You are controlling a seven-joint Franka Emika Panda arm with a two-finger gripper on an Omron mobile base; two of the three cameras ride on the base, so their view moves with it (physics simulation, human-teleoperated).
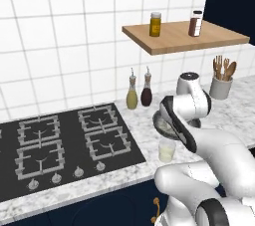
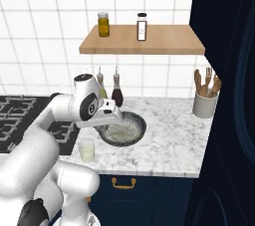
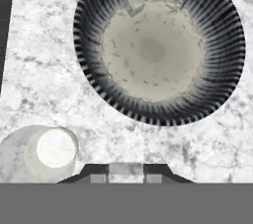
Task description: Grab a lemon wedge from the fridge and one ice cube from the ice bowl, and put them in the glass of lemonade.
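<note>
Hand view puts the ice bowl (image 3: 159,48) right under my camera, its ribbed dark wall ringing a pale speckled floor, with one ice cube (image 3: 134,6) lying against the inner wall at the upper left of the view. The glass of lemonade (image 3: 52,150) stands on the marble counter (image 3: 44,80) near the bowl but apart from it, seen from straight above. At the bottom edge my gripper (image 3: 126,169) has a small pale block between its two dark tips, so I read the jaws as narrow and pinching an ice cube.

From the right base view the hand hovers over the near-left rim of the bowl, the tumbler just in front. Behind stand two oil bottles (image 2: 108,90), a utensil crock (image 2: 205,101) further right, and a wooden shelf (image 2: 144,41) with two jars.
</note>
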